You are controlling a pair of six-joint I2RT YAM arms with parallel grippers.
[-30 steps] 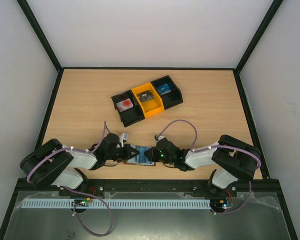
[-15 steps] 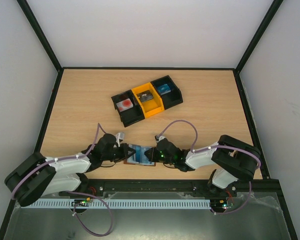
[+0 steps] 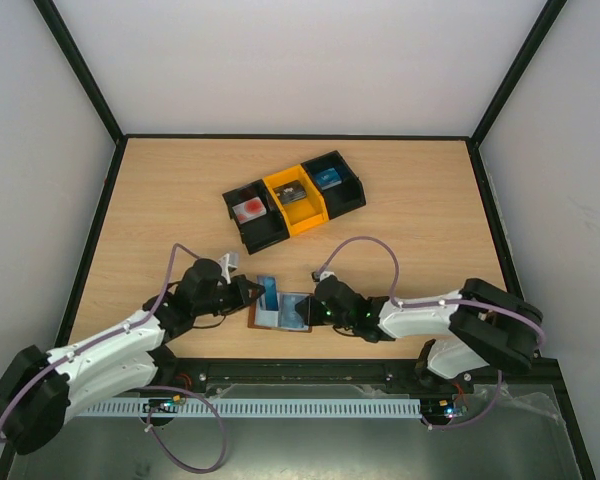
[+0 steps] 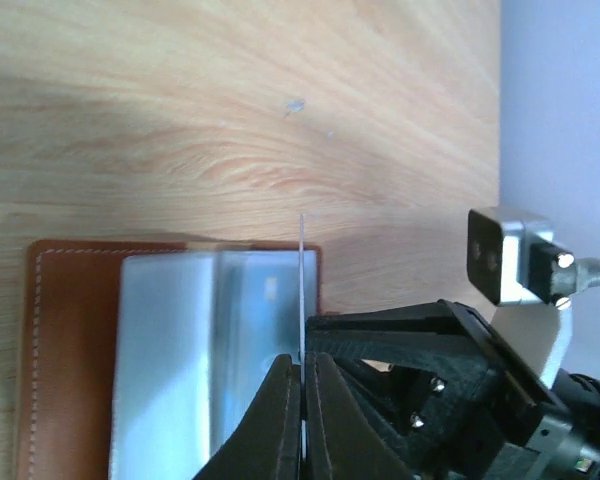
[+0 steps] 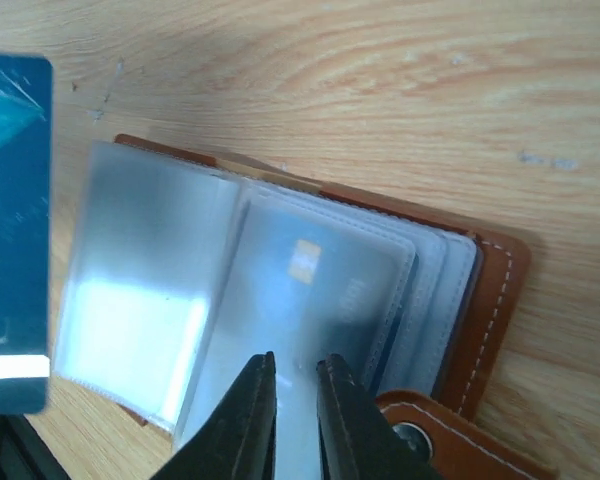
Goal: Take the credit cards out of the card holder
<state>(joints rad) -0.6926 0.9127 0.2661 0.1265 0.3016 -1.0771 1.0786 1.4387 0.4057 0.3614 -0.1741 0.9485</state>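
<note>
Since the left jaws are clamped on the blue card [image 3: 269,291], held on edge just over the open card holder [image 3: 292,316] on the worktop [image 3: 400,200], 1 card is out & 1 is left. The grey card [image 5: 320,285] sits in a sleeve by the right jaws, which are almost closed w/ tips on it; can't tell if they pinch it.

Robot lab test cell. Plain white walls [image 3: 280,60] boxed in by black frame struts [image 3: 80,70]. Wood-grain bench [image 3: 400,200]. Left arm [image 3: 110,345] and right arm [image 3: 430,315] bolted at its near edge, purple cables [image 3: 360,243] looping off both. Slotted white cable duct [image 3: 230,408] along the front. Black and orange parts bins [image 3: 295,200] mid-bench.
</note>
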